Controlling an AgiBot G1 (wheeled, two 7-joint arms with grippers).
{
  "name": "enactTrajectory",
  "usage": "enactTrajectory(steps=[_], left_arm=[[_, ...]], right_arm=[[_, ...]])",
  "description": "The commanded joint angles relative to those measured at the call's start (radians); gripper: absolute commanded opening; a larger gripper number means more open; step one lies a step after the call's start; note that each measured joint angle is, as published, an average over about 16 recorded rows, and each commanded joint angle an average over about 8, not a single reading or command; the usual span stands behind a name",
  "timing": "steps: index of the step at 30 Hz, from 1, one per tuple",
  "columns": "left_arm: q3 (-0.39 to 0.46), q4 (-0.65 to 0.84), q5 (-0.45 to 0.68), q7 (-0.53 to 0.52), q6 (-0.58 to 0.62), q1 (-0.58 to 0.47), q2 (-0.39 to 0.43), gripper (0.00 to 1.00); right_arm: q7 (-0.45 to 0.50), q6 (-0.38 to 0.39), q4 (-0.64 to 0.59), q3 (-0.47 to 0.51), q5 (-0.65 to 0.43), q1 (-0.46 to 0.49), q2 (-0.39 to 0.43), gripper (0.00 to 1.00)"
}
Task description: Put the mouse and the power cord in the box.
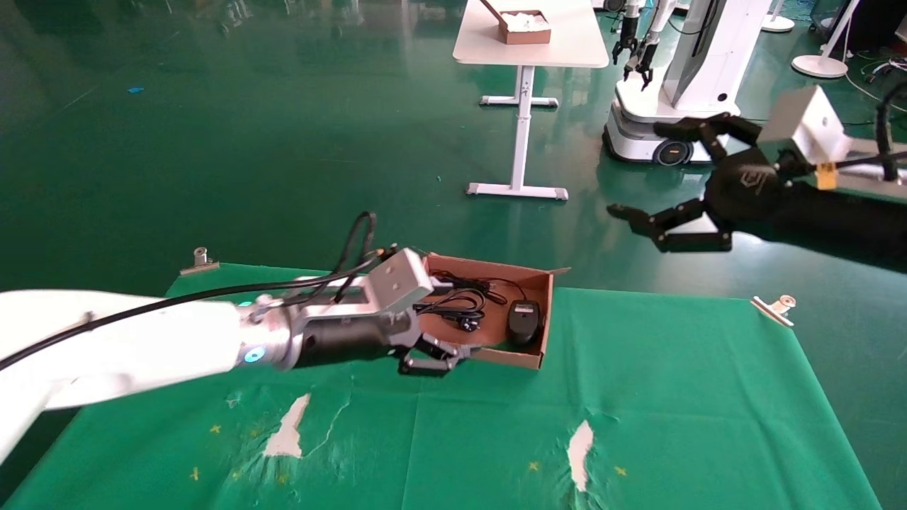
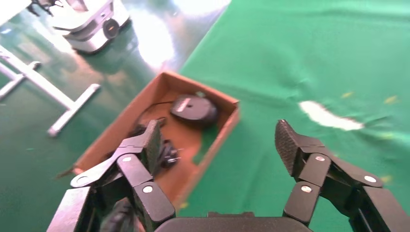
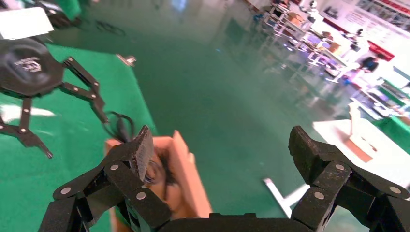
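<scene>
Both grippers empty, jaws spread wide | left gripper (image 1: 434, 358) low at near edge of box (image 1: 528, 358) | mouse (image 1: 524, 320) and power cord (image 1: 453, 306) inside box, just beyond left jaws | right gripper (image 1: 655, 177) raised, well apart from box, over floor (image 1: 283, 142)

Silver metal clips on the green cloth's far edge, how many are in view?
2: one silver metal clip at the far left corner, the other at the far right corner. Others may lie out of view.
</scene>
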Motion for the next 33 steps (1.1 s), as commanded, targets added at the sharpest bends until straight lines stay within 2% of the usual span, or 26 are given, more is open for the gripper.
enactTrajectory(steps=[1,33], left_arm=[[-0.032,-0.024,-0.030,-0.005,0.031,0.024,-0.026,1.00],[-0.525,-0.393,-0.496,-0.078,0.514,0.397,-0.428,1.00]], right_arm=[[0.026,-0.011,0.036,0.008,0.017,-0.027,0.010,1.00],[0.436,-0.182,0.602,0.128,0.291,-0.456,0.162,1.00]])
